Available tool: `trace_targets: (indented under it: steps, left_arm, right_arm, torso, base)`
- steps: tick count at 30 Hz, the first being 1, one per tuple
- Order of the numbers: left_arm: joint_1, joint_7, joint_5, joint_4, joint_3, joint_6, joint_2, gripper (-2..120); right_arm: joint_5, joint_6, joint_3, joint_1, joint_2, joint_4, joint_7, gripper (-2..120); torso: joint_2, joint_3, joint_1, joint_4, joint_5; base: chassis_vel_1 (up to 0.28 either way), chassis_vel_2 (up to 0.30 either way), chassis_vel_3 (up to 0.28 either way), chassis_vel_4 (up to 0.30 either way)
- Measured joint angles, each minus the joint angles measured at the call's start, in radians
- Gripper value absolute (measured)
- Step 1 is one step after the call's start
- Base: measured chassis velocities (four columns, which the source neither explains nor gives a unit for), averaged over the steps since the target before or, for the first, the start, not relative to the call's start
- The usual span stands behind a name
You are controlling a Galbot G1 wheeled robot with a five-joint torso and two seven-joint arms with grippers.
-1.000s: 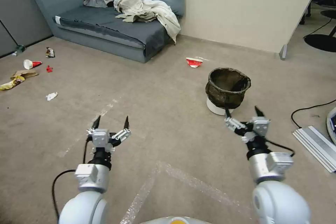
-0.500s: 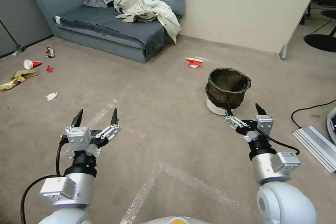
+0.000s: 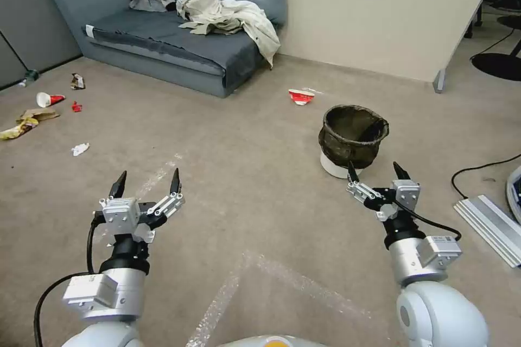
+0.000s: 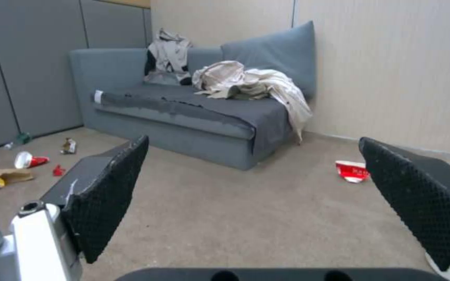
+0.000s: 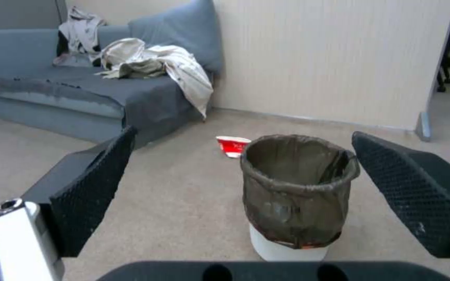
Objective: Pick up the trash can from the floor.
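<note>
my right pincer (image 3: pixel 377 171) hovers wide open just short of the trash can (image 3: pixel 353 138), which stands upright on the floor (image 3: pixel 260 173) beyond its fingertips. my left pincer (image 3: pixel 146 183), also wide, hangs well apart from the can.

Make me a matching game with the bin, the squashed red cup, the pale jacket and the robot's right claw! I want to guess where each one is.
Things:
1. trash can
2. crushed red-and-white paper cup
3. pale jacket
4. right gripper

Places or states:
A. draped over the grey sofa
B. open, just short of the bin
C. upright on the floor, black bag over its rim
D. lying on the carpet beyond the bin

Pairs: 1-C, 2-D, 3-A, 4-B
</note>
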Motion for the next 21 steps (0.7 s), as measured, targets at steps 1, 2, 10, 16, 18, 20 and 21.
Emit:
trace_targets:
  steps: [1, 2, 10, 16, 18, 20, 21]
  left_arm:
    - [0.0, 0.0, 0.0, 0.0, 0.0, 0.0, 0.0, 100]
    - [0.0, 0.0, 0.001, 0.0, 0.0, 0.0, 0.0, 100]
    - [0.002, 0.002, 0.01, 0.0, 0.001, -0.007, 0.0, 100]
    - [0.004, 0.003, 0.011, 0.0, 0.002, -0.009, -0.002, 100]
    - [0.004, 0.004, 0.012, 0.0, 0.003, -0.011, -0.003, 100]
    - [0.005, 0.004, 0.013, 0.0, 0.003, -0.011, -0.004, 100]
    - [0.005, 0.004, 0.013, 0.0, 0.003, -0.012, -0.004, 100]
  right_arm:
    - [0.0, 0.0, 0.0, 0.0, 0.0, 0.0, 0.0, 100]
    - [0.0, 0.0, 0.0, 0.0, 0.0, 0.0, 0.0, 100]
    - [0.0, 0.004, -0.001, 0.0, 0.0, 0.0, 0.0, 100]
    - [-0.001, 0.006, -0.002, -0.001, -0.002, 0.0, 0.0, 100]
    - [-0.001, 0.007, -0.003, -0.002, -0.003, 0.0, -0.002, 100]
    - [-0.001, 0.007, -0.003, -0.002, -0.003, 0.0, -0.002, 100]
    - [-0.001, 0.007, -0.003, -0.003, -0.003, 0.0, -0.003, 100]
  torso:
    - [0.0, 0.0, 0.0, 0.0, 0.0]
    - [0.0, 0.0, 0.0, 0.0, 0.0]
    - [0.0, 0.0, 0.0, 0.0, 0.0]
    - [0.0, 0.0, 0.0, 0.0001, 0.0]
    - [0.0, 0.0, 0.0, 0.0001, 0.0]
    - [0.0, 0.0, 0.0, 0.0, 0.0]
    - [0.0, 0.0, 0.0, 0.0001, 0.0]
  base:
    - [0.0, 0.0, 0.0, 0.0]
    - [0.0, 0.0, 0.0, 0.0]
    - [0.0, 0.0, 0.0, 0.0]
    - [0.0, 0.0, 0.0, 0.0]
    - [-0.018, -0.028, -0.017, -0.023]
    - [-0.044, -0.056, -0.034, -0.057]
    - [-0.063, -0.072, -0.057, -0.066]
